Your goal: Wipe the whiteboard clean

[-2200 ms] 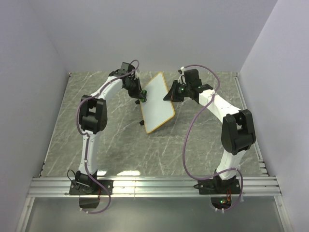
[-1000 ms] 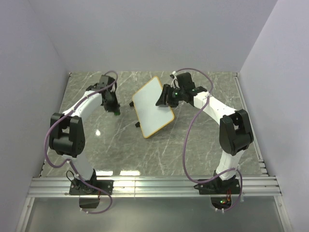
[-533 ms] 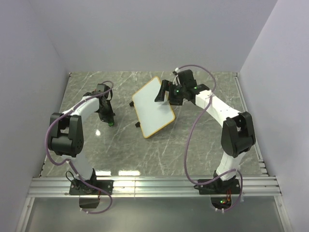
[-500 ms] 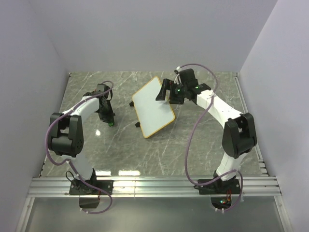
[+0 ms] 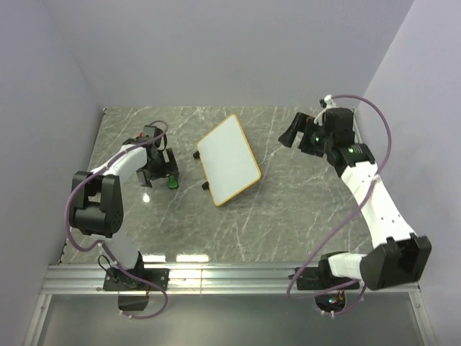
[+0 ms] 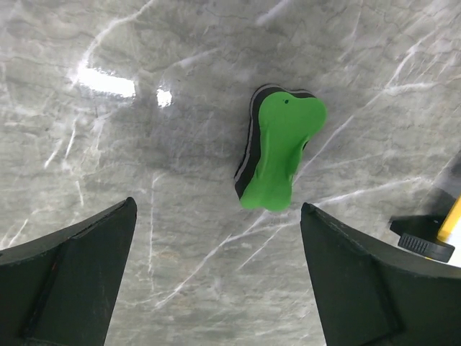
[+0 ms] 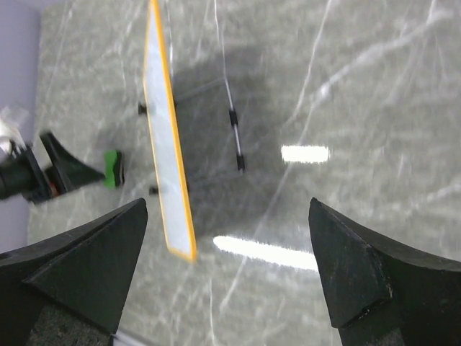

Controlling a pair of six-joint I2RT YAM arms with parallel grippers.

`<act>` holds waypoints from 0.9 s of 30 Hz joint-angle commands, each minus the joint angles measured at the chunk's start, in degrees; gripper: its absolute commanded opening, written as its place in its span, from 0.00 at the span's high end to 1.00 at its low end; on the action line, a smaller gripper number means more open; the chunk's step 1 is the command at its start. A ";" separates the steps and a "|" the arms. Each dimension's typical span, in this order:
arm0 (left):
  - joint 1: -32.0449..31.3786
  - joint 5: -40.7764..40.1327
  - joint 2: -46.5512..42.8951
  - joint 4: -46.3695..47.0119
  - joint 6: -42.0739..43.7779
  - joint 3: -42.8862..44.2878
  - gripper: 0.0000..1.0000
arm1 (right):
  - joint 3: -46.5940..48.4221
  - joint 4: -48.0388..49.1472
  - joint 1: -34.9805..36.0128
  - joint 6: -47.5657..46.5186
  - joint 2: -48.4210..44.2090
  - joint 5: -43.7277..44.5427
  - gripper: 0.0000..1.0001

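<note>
**Small white, orange-tan wood-framed whiteboard [image 5: 229,160] sits free mid-table**

It rests on the grey marbled table [image 5: 288,216], between the arms. The left gripper [image 6: 216,274], jaws spread wide, hovers by the green-and-black eraser block [image 6: 277,148] near its left side. The right gripper [image 5: 292,135], likewise agape, hangs apart on its right.

There is one white rectangular board with orange-tan wooden frame [image 5: 229,158], one small green-and-black eraser block [image 6: 277,155], and two white robot arms, left arm [image 5: 122,160] and right arm [image 5: 376,203].
</note>
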 commanded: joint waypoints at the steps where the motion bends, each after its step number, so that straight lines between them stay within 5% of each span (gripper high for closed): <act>1: 0.06 -1.85 -1.59 -1.87 0.17 2.38 0.01 | -5.30 -1.35 0.30 -0.96 -5.77 -0.16 0.00; 10: -0.12 3.76 -12.28 0.32 0.16 4.23 0.02 | -11.38 -4.16 0.30 4.47 -19.05 0.64 0.01; 15: -1.87 11.06 -21.42 3.48 -0.35 3.89 0.03 | -17.88 -1.71 0.39 11.51 -26.87 -7.78 0.01; 18: -2.23 8.89 -25.29 3.23 -3.68 4.41 0.04 | -21.04 -2.06 0.39 11.79 -31.61 -9.81 0.01; 27: -2.49 1.93 -38.46 7.16 -6.78 1.36 0.13 | -28.94 2.24 0.48 20.03 -48.67 3.96 0.00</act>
